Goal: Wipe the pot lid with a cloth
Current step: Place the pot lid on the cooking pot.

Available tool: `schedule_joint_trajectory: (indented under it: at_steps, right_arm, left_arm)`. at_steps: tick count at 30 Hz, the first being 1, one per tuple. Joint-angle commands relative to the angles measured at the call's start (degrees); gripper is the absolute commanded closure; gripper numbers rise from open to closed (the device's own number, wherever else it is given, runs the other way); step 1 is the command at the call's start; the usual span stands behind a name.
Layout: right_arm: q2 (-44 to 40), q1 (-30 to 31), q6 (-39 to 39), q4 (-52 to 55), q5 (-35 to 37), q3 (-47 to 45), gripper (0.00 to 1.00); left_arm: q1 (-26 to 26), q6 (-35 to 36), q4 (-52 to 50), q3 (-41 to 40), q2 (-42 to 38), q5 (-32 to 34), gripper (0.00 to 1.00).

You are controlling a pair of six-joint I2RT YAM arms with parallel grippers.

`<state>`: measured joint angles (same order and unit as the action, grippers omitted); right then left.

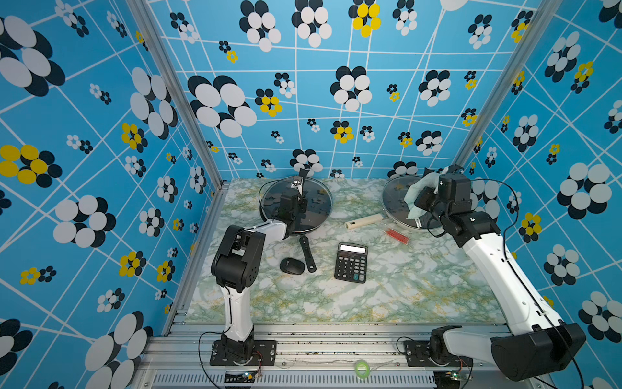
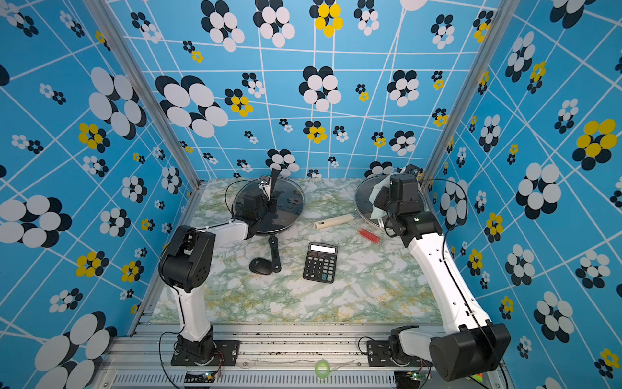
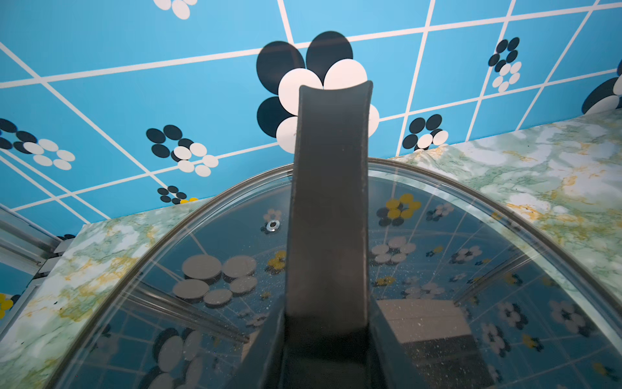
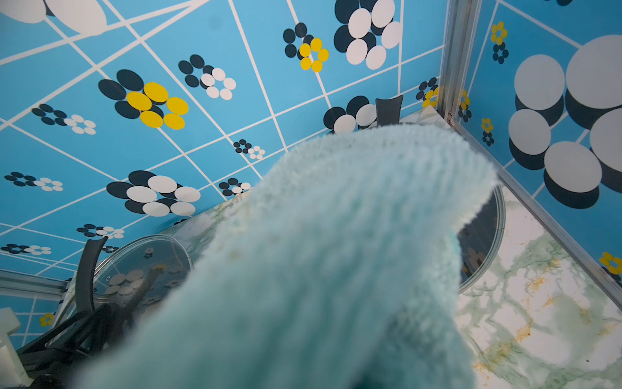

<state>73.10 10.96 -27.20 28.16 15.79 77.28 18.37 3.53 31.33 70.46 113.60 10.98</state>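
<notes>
Squeezing the cloth (image 4: pixel 336 252) tight in the right gripper (image 1: pixel 420 198), jaws together on it, holding it in the air above the pot lid (image 1: pixel 393 198). Well off to that gripper's left, clamping the left gripper (image 1: pixel 298 202) around the upright handle (image 3: pixel 328 202) of the other lid (image 1: pixel 318 202).

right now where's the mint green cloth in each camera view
Top view: cloth at far right, bunched over the glass lid near the back corner.
Top view: same spot, slightly nearer the centre.
Left wrist: not in it.
Right wrist: fills the middle, close and blurred.
Shared landmark: the upright black lid handle, visible in all four.
</notes>
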Motion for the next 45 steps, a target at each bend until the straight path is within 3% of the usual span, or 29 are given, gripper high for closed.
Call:
schedule_joint_trajectory:
  at_steps: [1, 32, 37, 42, 43, 44, 45]
  right_arm:
    - [0.29, 0.11, 0.98, 0.13, -0.5, 2.03, 1.0]
    - [0.24, 0.11, 1.27, 0.9, -0.57, 2.18, 1.0]
    - [-0.31, 0.09, 1.25, 1.04, -0.1, 1.5, 1.0]
    - [-0.55, 0.11, 1.09, 0.83, -0.14, 0.19, 1.0]
    - [-0.5, 0.12, 0.93, 0.92, -0.23, -0.17, 1.0]
    - [-0.5, 0.1, 0.81, 0.96, -0.49, -0.55, 1.0]
    - [-0.42, 0.11, 0.67, 1.15, -0.96, -1.31, 1.0]
  left_arm:
    - [-0.48, -1.48, 10.12, 0.28, -1.25, 2.64, 1.0]
    - [-0.64, -6.16, 9.98, -1.03, -0.22, 2.49, 0.98]
    - [-0.3, -5.08, 10.03, -1.45, -0.79, 5.08, 0.68]
    - [-0.09, -4.11, 11.15, -1.96, -3.08, 4.32, 0.49]
    - [-0.02, -3.7, 11.48, -2.07, -3.77, 4.58, 0.4]
    - [0.24, -3.22, 11.79, -2.03, -4.43, 5.0, 0.09]
    - [0.38, -2.56, 12.12, -1.93, -5.32, 5.51, 0.01]
